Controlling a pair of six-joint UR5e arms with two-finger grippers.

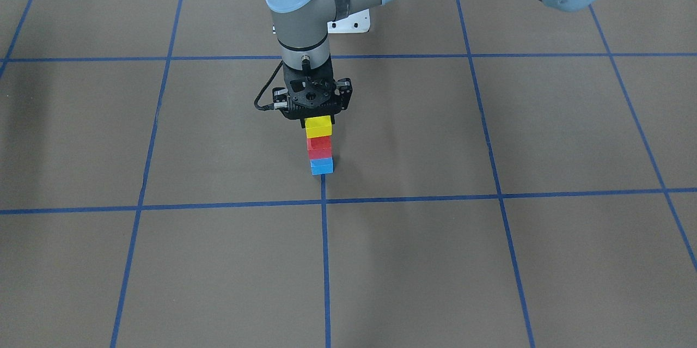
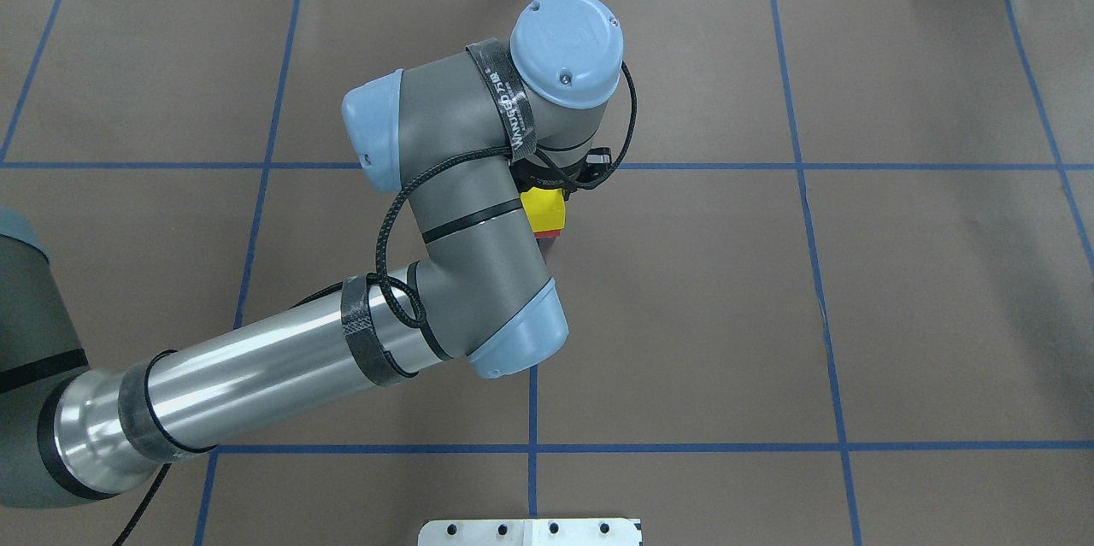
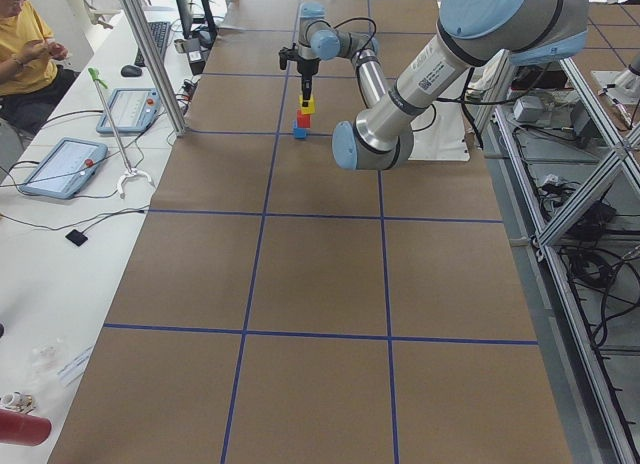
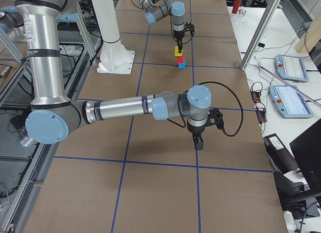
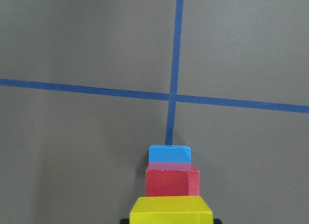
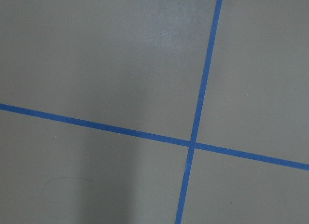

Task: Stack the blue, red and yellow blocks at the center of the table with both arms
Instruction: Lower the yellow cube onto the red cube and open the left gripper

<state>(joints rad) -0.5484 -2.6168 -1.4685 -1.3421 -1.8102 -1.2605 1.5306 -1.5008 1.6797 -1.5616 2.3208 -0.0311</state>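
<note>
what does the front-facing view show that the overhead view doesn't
Only front-facing: all three blocks side on, yellow block held just above red block on blue block, with the left end effector at the yellow block's top. Only overhead: the left arm's silver forearm in full; here the wrist hides the blue block and most of the red. Both: the yellow block, the wrist and the blue tape grid.
</note>
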